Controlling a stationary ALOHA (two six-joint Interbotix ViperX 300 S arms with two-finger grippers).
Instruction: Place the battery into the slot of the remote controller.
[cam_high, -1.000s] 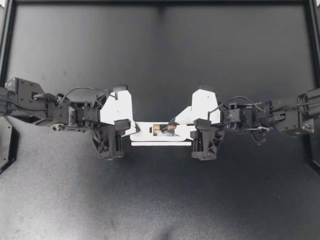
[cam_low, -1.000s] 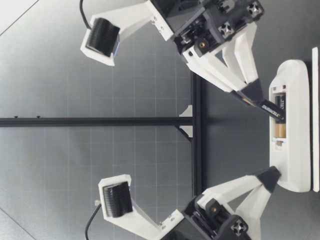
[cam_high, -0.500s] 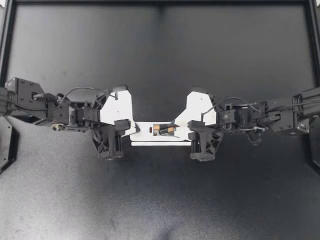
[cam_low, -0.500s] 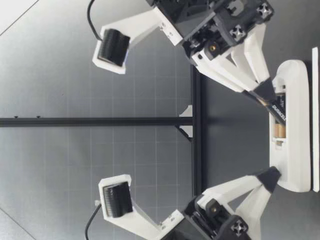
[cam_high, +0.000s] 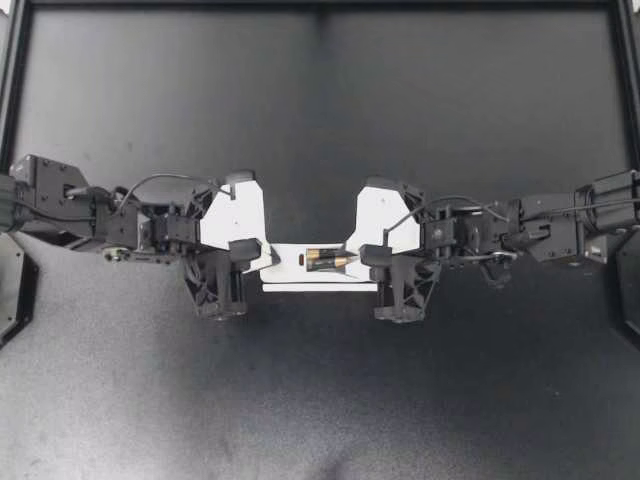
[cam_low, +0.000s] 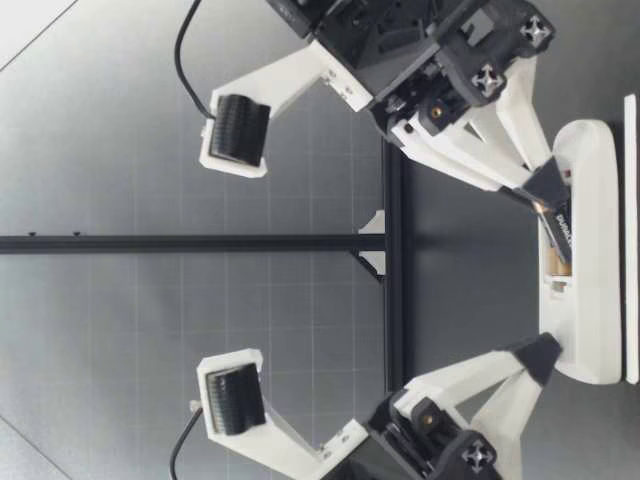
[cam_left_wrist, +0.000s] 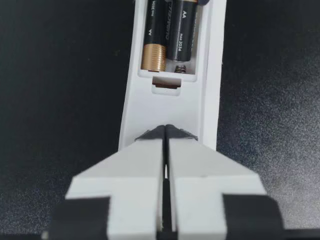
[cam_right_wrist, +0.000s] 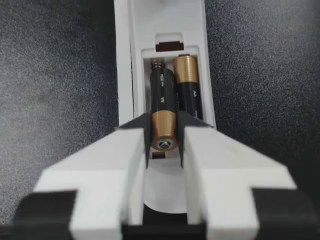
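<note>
Jaws of right gripper (cam_high: 352, 261) opening around AA battery (cam_high: 326, 262) in remote controller (cam_high: 285, 269) slot (cam_right_wrist: 158, 64), beside second battery (cam_right_wrist: 186, 85); left gripper (cam_high: 268, 258) jaws together on controller end.

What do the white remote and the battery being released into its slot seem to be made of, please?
The long white remote controller looks like moulded plastic: smooth and matte. The black-and-copper cylindrical battery seems metal under a printed wrap; its end cap glints.

Item count, by kind
1 white plastic remote controller (cam_high: 295, 268); 2 black-and-copper cylindrical batteries: battery being released, seated battery (cam_right_wrist: 186, 87); 2 white two-finger grippers: left gripper (cam_high: 268, 258), right gripper (cam_high: 352, 258); 1 black table (cam_high: 320, 120)
</note>
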